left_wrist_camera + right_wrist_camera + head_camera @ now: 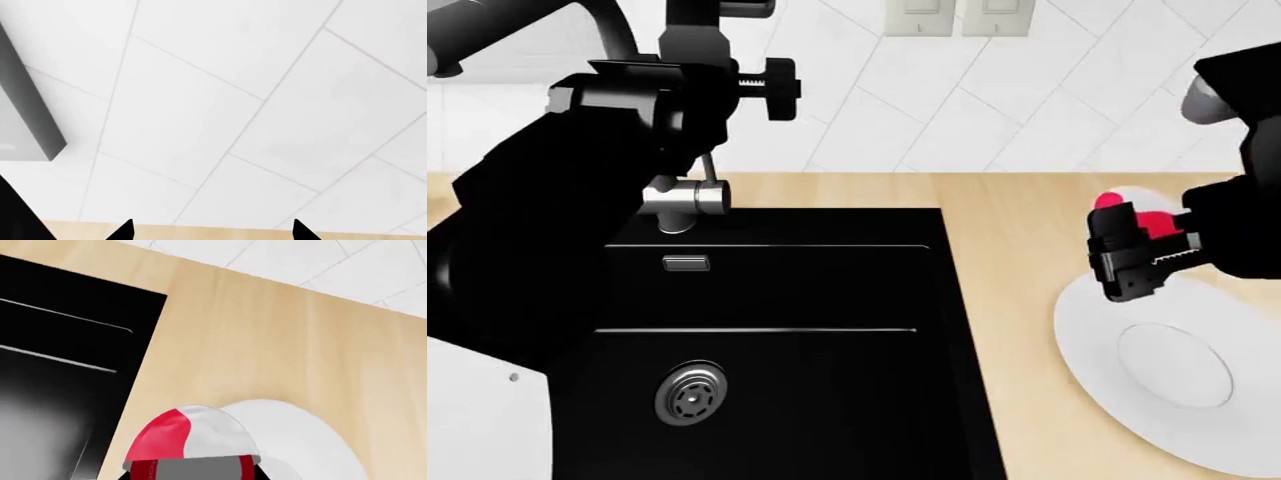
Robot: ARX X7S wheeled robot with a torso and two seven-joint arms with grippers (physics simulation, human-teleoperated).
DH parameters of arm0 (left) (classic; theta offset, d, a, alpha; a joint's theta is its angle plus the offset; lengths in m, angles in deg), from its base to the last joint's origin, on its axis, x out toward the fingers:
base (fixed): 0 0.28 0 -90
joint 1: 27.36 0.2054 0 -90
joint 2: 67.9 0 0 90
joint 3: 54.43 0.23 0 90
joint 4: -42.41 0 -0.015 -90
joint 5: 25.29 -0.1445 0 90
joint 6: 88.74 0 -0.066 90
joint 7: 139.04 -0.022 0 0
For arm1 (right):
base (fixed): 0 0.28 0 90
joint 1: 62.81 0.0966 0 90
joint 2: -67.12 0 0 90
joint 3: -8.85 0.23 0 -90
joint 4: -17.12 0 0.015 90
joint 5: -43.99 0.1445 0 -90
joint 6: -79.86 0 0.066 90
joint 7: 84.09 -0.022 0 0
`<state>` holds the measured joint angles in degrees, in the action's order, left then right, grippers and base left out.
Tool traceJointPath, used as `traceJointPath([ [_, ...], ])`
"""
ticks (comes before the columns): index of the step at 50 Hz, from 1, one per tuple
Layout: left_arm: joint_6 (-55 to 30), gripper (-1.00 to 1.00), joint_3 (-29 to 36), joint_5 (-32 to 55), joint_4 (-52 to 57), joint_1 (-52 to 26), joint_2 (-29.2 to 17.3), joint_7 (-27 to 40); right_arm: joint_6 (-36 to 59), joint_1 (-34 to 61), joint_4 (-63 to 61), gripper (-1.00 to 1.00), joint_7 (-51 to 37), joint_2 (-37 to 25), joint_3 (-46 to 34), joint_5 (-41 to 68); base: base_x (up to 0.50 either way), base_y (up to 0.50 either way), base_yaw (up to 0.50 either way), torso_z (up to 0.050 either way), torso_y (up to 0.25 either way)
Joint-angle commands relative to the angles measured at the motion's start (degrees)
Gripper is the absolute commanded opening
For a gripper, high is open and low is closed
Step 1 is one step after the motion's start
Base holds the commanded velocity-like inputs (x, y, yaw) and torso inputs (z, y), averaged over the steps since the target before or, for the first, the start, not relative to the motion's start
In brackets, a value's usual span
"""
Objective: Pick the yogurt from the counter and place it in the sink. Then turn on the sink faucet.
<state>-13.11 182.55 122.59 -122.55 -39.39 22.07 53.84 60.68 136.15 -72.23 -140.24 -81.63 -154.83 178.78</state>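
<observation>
Right tool (1137, 262) is closed on the yogurt (1132, 218).
Plate (1174, 375) and desk (1014, 280) are seen beneath it; left tool's (210, 231) tips are spread.

The left gripper (212, 231) points at the wall with fingers spread apart, while the right gripper (1134, 262) reaches in from the right, fingers closed.

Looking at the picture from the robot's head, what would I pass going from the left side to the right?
Left arm's gripper near the sink faucet → sink with its drain → bare counter → right gripper holding the yogurt above the white plate.
</observation>
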Motion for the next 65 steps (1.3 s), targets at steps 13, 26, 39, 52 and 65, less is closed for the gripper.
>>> traceJointPath([
  [13,-0.35,1.00,-1.68,-1.44,0.00,-0.59,0.00,-0.02,4.86,4.43,11.70,-1.00,10.70,30.60,2.74,-9.49,0.00,0.00,0.00,0.000,0.000],
  [26,-0.37,1.00,-2.58,-2.03,0.00,-0.42,0.00,-0.01,2.88,-2.62,10.89,-1.00,19.75,37.20,3.58,-18.26,0.00,0.00,0.00,0.000,0.000],
  [39,-0.22,1.00,-1.40,-0.64,0.00,-0.46,-0.01,-0.38,-2.11,-11.95,13.05,-1.00,32.91,44.13,1.61,-31.40,0.00,0.00,0.00,0.000,0.000],
  [52,-0.05,1.00,-0.28,0.18,0.00,-0.16,0.01,-0.74,-6.79,-19.58,22.33,-1.00,44.42,53.36,-6.76,-44.76,0.00,0.00,0.00,0.000,0.000],
  [65,0.24,1.00,3.08,3.31,0.00,0.14,-0.01,-1.12,-14.60,-23.20,31.02,-1.00,58.32,58.71,-14.14,-53.60,0.00,0.00,0.00,0.000,0.000],
])
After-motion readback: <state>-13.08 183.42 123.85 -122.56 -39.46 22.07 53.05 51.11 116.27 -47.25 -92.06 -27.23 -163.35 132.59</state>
